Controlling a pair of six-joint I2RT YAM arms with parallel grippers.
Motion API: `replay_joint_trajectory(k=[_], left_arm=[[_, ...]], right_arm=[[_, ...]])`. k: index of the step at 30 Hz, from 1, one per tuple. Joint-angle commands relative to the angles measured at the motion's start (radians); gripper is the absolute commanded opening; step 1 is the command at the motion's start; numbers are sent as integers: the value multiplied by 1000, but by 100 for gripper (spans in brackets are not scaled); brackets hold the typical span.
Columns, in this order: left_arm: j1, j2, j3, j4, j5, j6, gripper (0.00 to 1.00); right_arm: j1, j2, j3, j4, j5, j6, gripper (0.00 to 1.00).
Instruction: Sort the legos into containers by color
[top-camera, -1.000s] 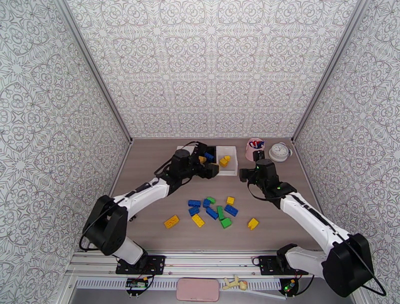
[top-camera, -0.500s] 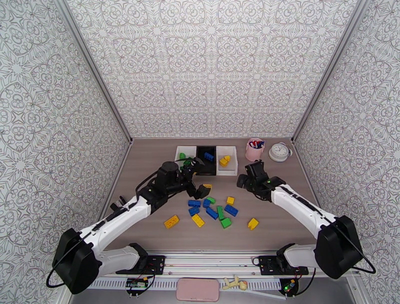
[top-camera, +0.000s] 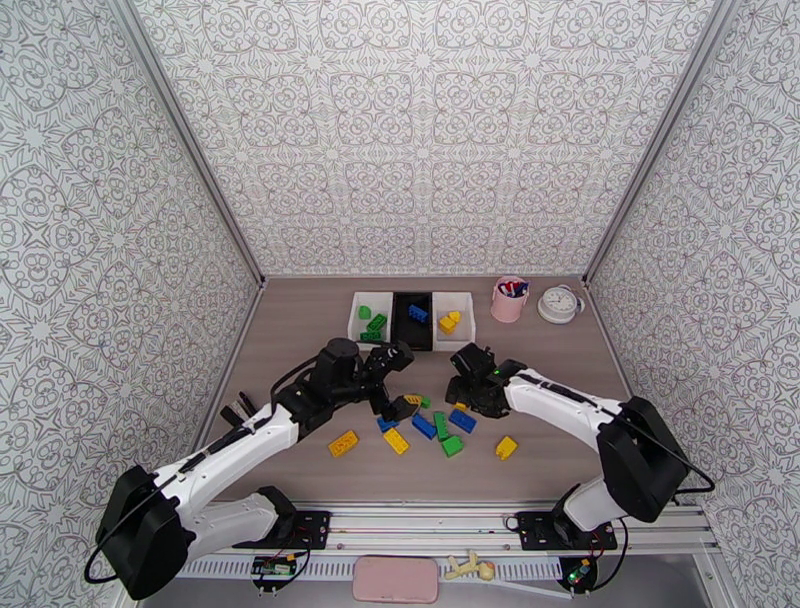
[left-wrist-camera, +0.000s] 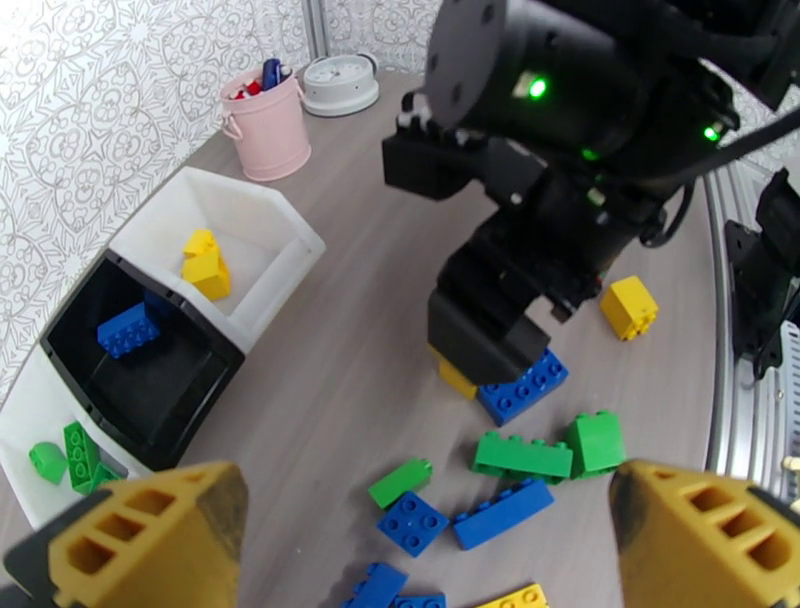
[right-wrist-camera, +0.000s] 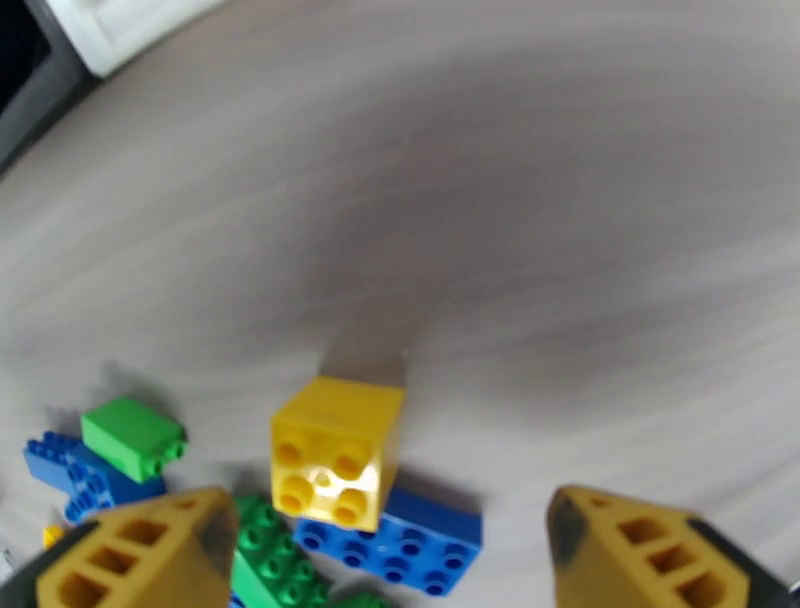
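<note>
1. Three bins stand in a row at the far centre of the worktop (top-camera: 300, 330), side by side: left white bin (left-wrist-camera: 25, 425), black bin (left-wrist-camera: 165, 385), right white bin (left-wrist-camera: 270, 215).
2. Contents: green bricks (left-wrist-camera: 78, 455) are in the left white bin, a blue brick (left-wrist-camera: 128, 330) is in the black bin, and yellow bricks (left-wrist-camera: 205, 265) are in the right white bin.
3. The unsorted legos lie loose in a cluster at mid-worktop, nearer than the bins, with blue, green and yellow mixed.
4. Right jaws: released and spread wide, low over the right part of the cluster. The yellow fingers (right-wrist-camera: 150, 550) stand on either side of a yellow two-by-two brick (right-wrist-camera: 335, 460). No contact with it is visible. That brick touches a blue two-by-four brick (right-wrist-camera: 400, 545) on its near side.
5. Left jaws: released at full spread, with nothing between the fingers (left-wrist-camera: 150, 540). They hang over the left part of the cluster. In the wrist view a blue two-by-two brick (left-wrist-camera: 412, 522) and a small green brick (left-wrist-camera: 400, 482) lie on the worktop between the two fingers.
6. Outliers: a long yellow brick (top-camera: 343, 443) lies near-left of the cluster. A second yellow brick (top-camera: 396, 441) lies just right of it. A yellow square brick (top-camera: 507, 447) lies near-right, apart from the rest.
7. A pink cup of pens (top-camera: 510, 298) and a round white clock (top-camera: 560, 303) stand at the far right, just right of the bins.
</note>
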Motion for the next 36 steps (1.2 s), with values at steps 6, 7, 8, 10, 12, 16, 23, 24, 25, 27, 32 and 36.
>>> replay_joint_trajectory(k=[6,7,8,10,12,16,23,24,25,27,32,36], left_arm=[[-9,5,-11,-7,15,27,100],[-8,8,-11,-4,13,25,100],[-7,10,-11,-1,15,25,100],[-7,14,-11,-2,13,26,100],[-7,15,-11,1,16,26,100],[-8,15,-11,4,16,26,100],[-14,12,-12,1,-46,32,100],[-15,11,-11,-2,-65,38,100],[-16,8,-14,-3,-80,45,100],[-14,-2,-22,14,-100,45,100],[-6,-5,-41,91,-138,4,100],[-5,1,-42,119,-150,-36,100]], right_arm=[[3,104,104,-28,-18,-22,77],[3,112,111,-28,-17,-25,75],[2,120,114,-27,-17,-26,73],[2,134,118,-23,-19,-28,70],[3,145,121,-19,-21,-27,65],[3,150,120,-9,-31,-22,52],[2,129,120,-8,-32,-29,32],[2,123,118,-7,-33,-31,32],[2,116,118,-8,-33,-32,32],[3,98,117,-6,-25,-45,31],[-1,60,138,44,23,-108,28],[-27,71,195,90,39,-152,29]])
